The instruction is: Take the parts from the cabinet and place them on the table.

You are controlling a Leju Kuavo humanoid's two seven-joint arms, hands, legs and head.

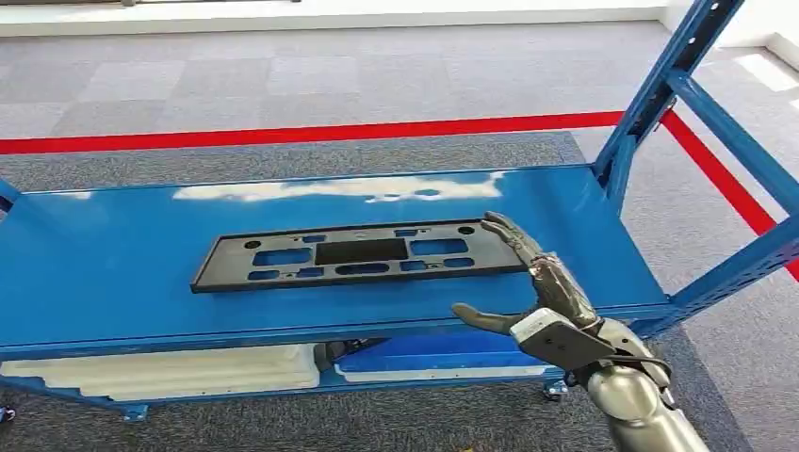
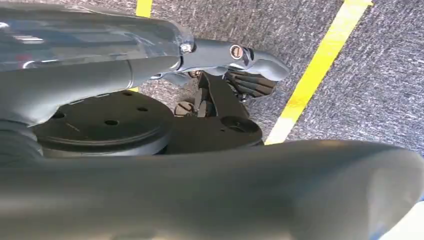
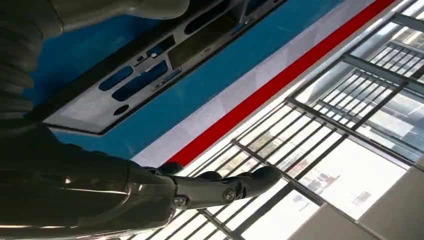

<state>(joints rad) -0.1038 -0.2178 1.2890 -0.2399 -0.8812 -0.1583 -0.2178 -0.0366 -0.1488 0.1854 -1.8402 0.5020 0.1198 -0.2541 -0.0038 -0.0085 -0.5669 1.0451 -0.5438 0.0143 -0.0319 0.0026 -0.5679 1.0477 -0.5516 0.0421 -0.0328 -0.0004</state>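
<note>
A long flat black part [image 1: 358, 254] with several cut-outs lies on the blue cabinet shelf [image 1: 113, 273], roughly in its middle. My right hand [image 1: 542, 282] reaches in from the lower right. Its fingers are stretched out, their tips at the part's right end, and the thumb is spread to the side. It holds nothing. In the right wrist view the same part [image 3: 150, 65] lies on the blue shelf beyond my right hand [image 3: 200, 187]. My left hand [image 2: 250, 70] hangs over the carpet with nothing in it, fingers loosely bent.
Blue uprights and braces of the cabinet frame [image 1: 660, 85] rise at the right. On the lower shelf lie white foam trays [image 1: 170, 372] and a blue piece [image 1: 443, 353]. A red line [image 1: 283, 135] crosses the grey carpet behind; a yellow line [image 2: 320, 60] runs under my left arm.
</note>
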